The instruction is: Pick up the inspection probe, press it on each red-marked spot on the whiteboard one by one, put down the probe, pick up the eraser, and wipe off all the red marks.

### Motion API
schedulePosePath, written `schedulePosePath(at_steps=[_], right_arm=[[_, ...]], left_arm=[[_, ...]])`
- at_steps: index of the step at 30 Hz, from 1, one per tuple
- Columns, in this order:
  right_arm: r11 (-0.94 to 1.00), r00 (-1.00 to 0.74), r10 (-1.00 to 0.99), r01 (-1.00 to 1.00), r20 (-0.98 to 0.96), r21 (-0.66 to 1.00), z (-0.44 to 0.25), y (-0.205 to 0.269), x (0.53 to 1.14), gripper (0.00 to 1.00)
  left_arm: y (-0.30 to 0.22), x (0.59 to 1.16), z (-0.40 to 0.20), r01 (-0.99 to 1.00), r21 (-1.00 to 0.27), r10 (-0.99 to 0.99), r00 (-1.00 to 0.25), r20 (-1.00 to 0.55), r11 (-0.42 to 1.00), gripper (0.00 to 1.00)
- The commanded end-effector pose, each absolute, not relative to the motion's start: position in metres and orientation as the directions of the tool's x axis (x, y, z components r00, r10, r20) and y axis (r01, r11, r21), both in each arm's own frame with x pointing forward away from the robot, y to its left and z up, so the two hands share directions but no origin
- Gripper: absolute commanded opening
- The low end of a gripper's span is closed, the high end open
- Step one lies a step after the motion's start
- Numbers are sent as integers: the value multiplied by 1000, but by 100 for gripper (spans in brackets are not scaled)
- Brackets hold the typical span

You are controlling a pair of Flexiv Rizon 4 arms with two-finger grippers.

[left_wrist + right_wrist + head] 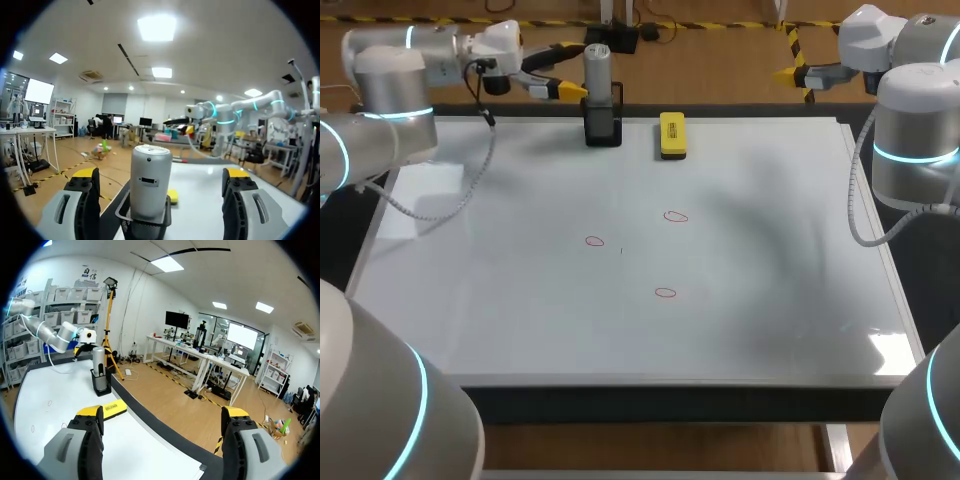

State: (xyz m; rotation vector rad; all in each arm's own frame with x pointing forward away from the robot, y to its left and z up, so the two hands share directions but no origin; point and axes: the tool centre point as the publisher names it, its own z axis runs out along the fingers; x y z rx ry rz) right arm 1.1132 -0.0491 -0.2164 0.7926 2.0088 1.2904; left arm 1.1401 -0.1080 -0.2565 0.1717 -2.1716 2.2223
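The inspection probe [597,70], a silver cylinder, stands upright in a black holder [603,128] at the whiteboard's far edge. My left gripper [568,68] is open just left of it. In the left wrist view the probe [150,180] stands ahead of the left gripper [161,176], in line with the gap and touching neither finger. The yellow eraser [672,135] lies to the right of the holder. Three red marks [595,241] [675,216] [665,292] are drawn mid-board. My right gripper [798,72] hangs open and empty beyond the far right corner; from the right wrist view the probe [98,367] and eraser [112,409] lie off to one side.
The whiteboard [770,300] covers most of the table, with a dark rim around it. The left arm's cable [460,190] hangs over the board's left part. My arm bases fill the near corners.
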Motion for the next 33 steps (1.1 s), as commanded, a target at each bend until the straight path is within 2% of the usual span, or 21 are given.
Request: schedulePosePath(at_steps=[1,33], right_arm=[[345,-632,755,156,-174,926,-216,-49,1114,100],[345,-632,755,156,-174,926,-216,-49,1114,100]], left_arm=[[-117,1142,-256,-95,-995,-62,-993,96,-19,100],[-148,1138,-260,-106,-994,-105,-989,107,-12,100]])
